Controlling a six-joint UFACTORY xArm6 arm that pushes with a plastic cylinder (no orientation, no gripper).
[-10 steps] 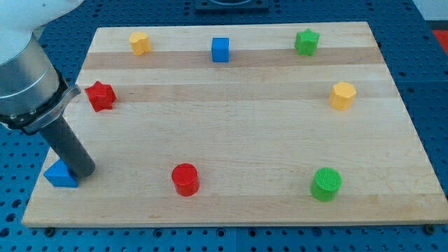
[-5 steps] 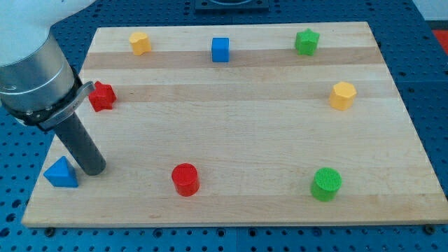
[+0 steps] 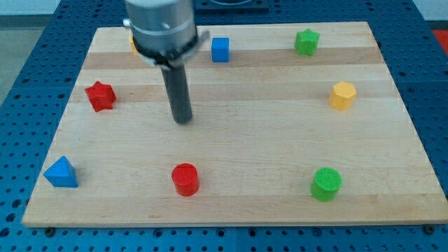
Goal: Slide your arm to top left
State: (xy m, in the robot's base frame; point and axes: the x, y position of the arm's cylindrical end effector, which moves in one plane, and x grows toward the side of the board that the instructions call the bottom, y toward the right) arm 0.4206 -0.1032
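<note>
My tip (image 3: 183, 119) rests on the wooden board (image 3: 245, 133), left of the middle. It is to the right of the red star (image 3: 100, 96) and above the red cylinder (image 3: 185, 179), touching no block. The blue cube (image 3: 220, 50) is up and to the right of the tip. The arm's grey body hides most of the yellow block (image 3: 131, 45) at the view's top left. The blue triangle (image 3: 61, 173) lies at the bottom left.
A green star (image 3: 306, 41) sits at the top right, a yellow hexagon (image 3: 343, 95) at the right edge, and a green cylinder (image 3: 326, 183) at the bottom right. The board lies on a blue perforated table (image 3: 21, 84).
My tip has moved from beside the blue triangle at the bottom left up and to the right, towards the board's upper middle. No block has moved.
</note>
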